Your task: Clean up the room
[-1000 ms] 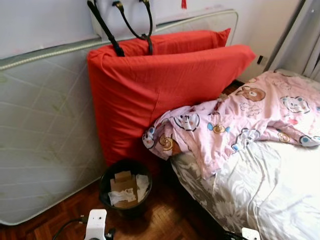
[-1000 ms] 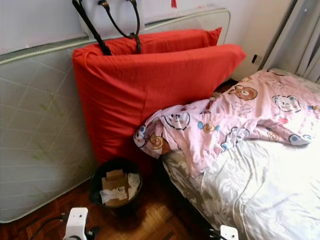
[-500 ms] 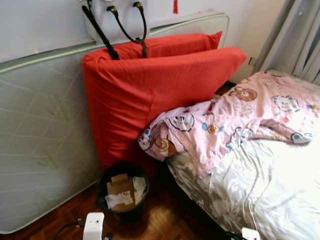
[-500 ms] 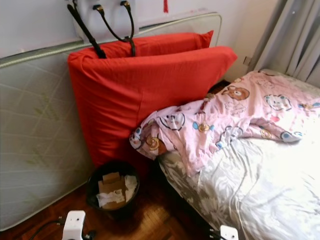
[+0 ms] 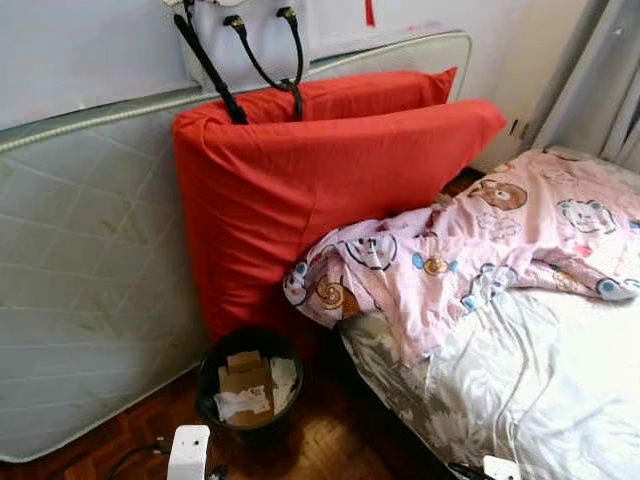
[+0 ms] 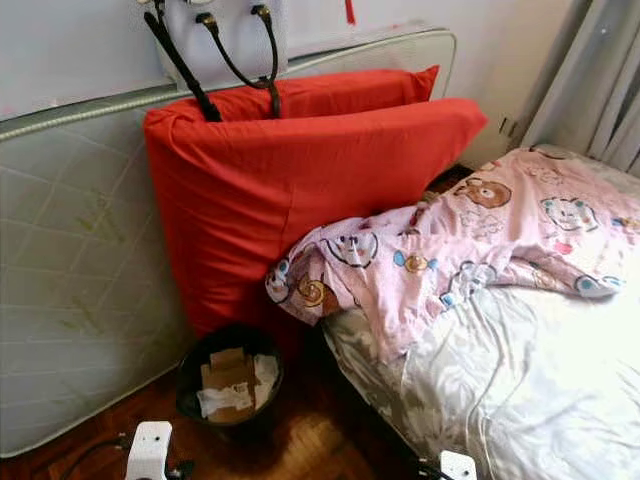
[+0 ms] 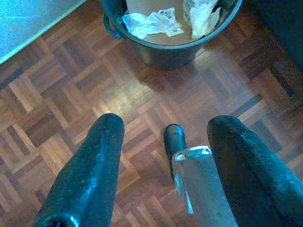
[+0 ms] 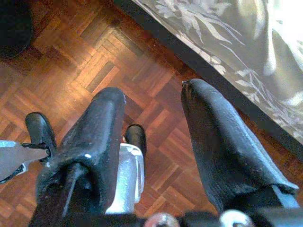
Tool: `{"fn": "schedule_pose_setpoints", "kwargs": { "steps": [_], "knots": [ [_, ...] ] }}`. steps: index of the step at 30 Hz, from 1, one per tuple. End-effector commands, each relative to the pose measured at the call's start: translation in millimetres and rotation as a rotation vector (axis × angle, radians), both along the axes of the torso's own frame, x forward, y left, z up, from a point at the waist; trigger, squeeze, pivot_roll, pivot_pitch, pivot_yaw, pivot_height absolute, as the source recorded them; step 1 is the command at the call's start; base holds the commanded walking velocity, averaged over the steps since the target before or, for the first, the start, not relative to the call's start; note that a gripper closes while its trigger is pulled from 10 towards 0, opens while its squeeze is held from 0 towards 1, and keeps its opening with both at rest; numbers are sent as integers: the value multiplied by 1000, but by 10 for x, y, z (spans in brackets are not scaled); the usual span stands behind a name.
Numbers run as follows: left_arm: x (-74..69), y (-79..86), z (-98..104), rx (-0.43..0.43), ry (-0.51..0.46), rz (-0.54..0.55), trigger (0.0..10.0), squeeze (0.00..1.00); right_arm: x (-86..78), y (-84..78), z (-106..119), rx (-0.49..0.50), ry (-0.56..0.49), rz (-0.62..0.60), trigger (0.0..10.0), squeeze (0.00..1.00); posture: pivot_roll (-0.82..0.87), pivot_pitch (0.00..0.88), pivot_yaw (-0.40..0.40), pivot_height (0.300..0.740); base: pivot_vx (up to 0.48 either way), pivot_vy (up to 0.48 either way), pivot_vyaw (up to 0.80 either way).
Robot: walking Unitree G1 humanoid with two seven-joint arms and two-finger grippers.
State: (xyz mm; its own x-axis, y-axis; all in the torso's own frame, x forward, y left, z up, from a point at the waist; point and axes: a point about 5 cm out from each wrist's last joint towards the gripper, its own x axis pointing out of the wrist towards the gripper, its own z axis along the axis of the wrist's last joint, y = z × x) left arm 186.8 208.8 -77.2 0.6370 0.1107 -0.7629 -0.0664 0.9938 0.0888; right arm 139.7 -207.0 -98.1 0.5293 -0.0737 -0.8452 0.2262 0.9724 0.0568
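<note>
A crumpled pink cartoon-print blanket (image 5: 470, 265) lies across the head of the bed (image 5: 560, 390), one corner hanging over the edge. Two large red cushions (image 5: 320, 190) lean against a grey mattress (image 5: 90, 270) standing on its side. A black waste bin (image 5: 247, 385) with cardboard and paper scraps stands on the floor between cushions and bed. My left gripper (image 7: 165, 142) hangs open above the parquet, close to the bin (image 7: 165, 33). My right gripper (image 8: 154, 123) hangs open over the floor beside the bed's edge (image 8: 227, 61).
A white bag with black straps (image 5: 240, 50) hangs on the wall above the cushions. Grey curtains (image 5: 600, 80) hang at the right. A wall socket (image 5: 521, 128) sits low by the curtain. The parquet floor (image 5: 330, 445) shows between bin and bed. My feet (image 7: 174, 142) show below the grippers.
The camera has shifted slightly, first right and up, then back left and slightly up. Nothing in the room has moved, but both grippers have moved slightly.
</note>
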Motion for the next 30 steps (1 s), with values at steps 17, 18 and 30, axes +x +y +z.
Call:
{"fn": "schedule_pose_setpoints", "kwargs": {
  "steps": [17,18,30],
  "knots": [
    [-24,28,-7,3,5,11,10000,0,26,-20,16,-5,-18,0,10000,0,-5,0,-34,740,291,0,-368],
    [-21,18,-8,2,5,11,10000,0,30,-19,18,-6,-19,13,10000,0,-7,0,-34,740,292,0,0],
    [-28,-10,-18,-2,11,13,10000,0,42,1,23,17,-31,48,10000,0,-6,0,-36,740,292,0,600]
  ]
}}
